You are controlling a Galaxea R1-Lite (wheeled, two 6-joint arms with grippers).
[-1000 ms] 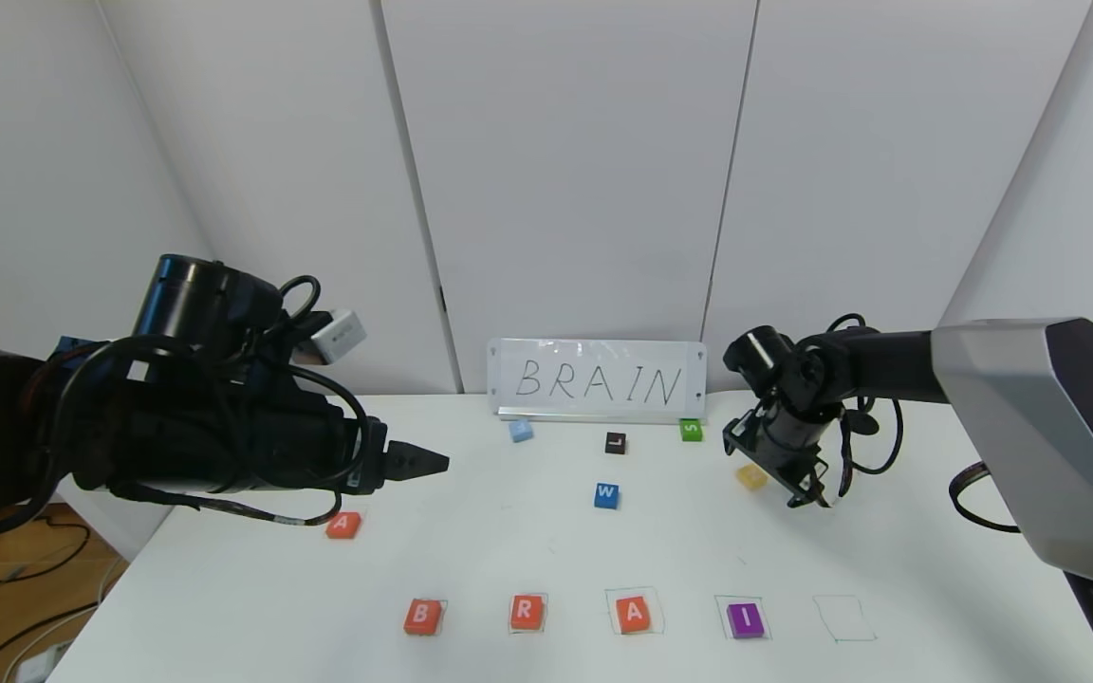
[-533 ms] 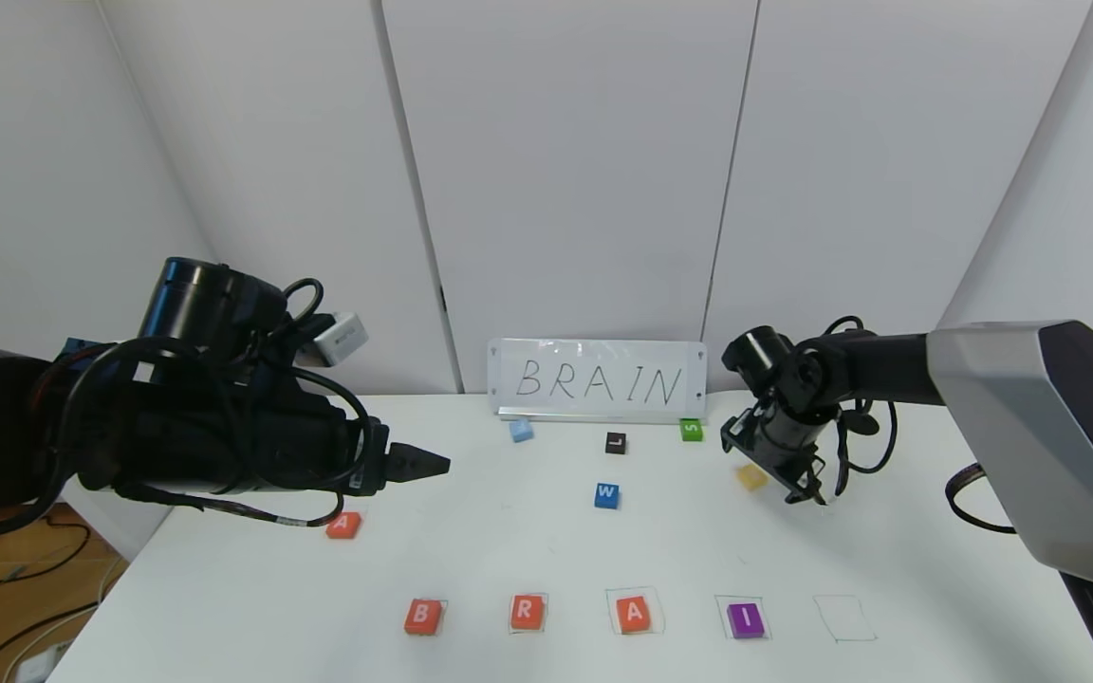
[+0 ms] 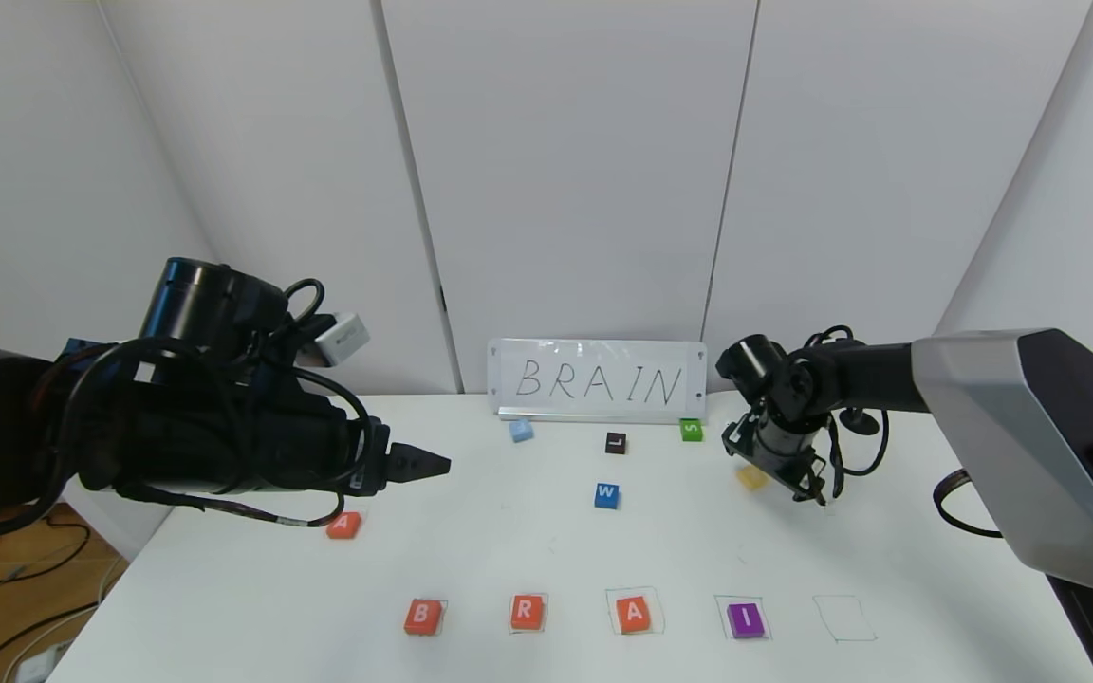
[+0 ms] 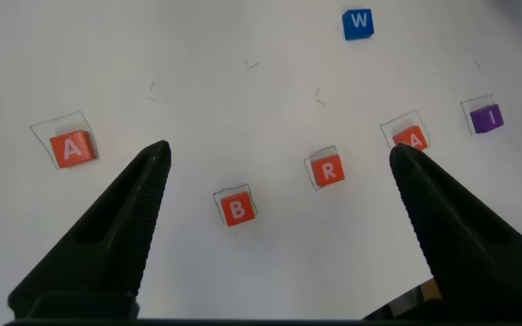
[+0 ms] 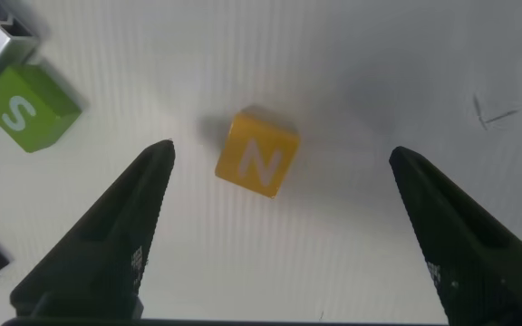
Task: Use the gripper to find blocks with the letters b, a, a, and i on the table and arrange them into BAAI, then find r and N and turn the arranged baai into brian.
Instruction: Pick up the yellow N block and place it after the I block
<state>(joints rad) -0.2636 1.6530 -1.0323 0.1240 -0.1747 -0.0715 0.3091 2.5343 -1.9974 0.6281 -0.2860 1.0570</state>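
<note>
On the white table (image 3: 509, 550) a front row reads orange-red B (image 3: 422, 616), r (image 3: 527, 612), orange-red A (image 3: 633, 614), purple I (image 3: 746, 619), each in a pen outline; the row also shows in the left wrist view, with B (image 4: 236, 208) and r (image 4: 329, 170). A second orange-red A (image 3: 343, 525) lies at the left. Yellow N (image 3: 751, 477) lies at the far right. My right gripper (image 3: 807, 491) hangs open just above N (image 5: 257, 165), its jaws wide to either side. My left gripper (image 3: 440, 464) is open and empty above the table's left.
A pen outline (image 3: 843, 618) right of I holds no block. Blue W (image 3: 606, 495), black L (image 3: 615, 442), green S (image 3: 691, 430) and a pale blue block (image 3: 521, 431) lie in front of a "BRAIN" sign (image 3: 597, 379) at the back.
My right arm has shifted a little to the left and down, bringing the open gripper closer over the yellow N. The left arm and all blocks have stayed put.
</note>
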